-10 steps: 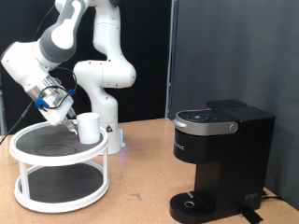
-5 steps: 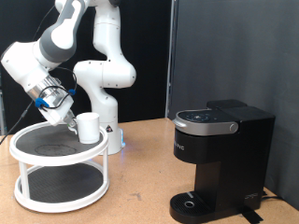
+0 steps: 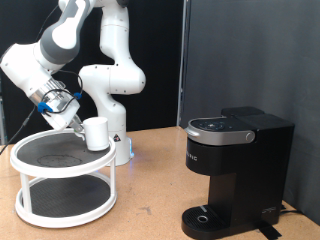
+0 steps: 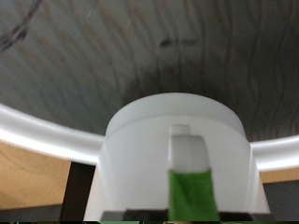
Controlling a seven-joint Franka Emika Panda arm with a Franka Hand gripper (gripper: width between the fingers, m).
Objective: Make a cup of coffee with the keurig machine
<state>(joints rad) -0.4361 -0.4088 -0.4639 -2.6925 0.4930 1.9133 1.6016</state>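
Observation:
The white cup (image 3: pixel 96 133) hangs just over the right edge of the top shelf of a white round stand (image 3: pixel 40 165), at the exterior view's left. My gripper (image 3: pixel 80 122) is shut on the cup's handle. In the wrist view the cup (image 4: pixel 168 140) fills the middle, and a green-padded finger (image 4: pixel 192 191) lies against its handle; the second finger is hidden. The black keurig machine (image 3: pixel 235 165) stands at the exterior view's right with its lid down, well apart from the gripper. Its round drip base (image 3: pixel 205 216) is bare.
The stand has two tiers, a dark grey top shelf (image 4: pixel 140 47) and a lower dark grey shelf. The robot's white base (image 3: pixel 112 110) stands just behind the stand. A wooden tabletop (image 3: pixel 150 200) lies between the stand and the machine.
The gripper and the cup have moved slightly up. The machine has not moved.

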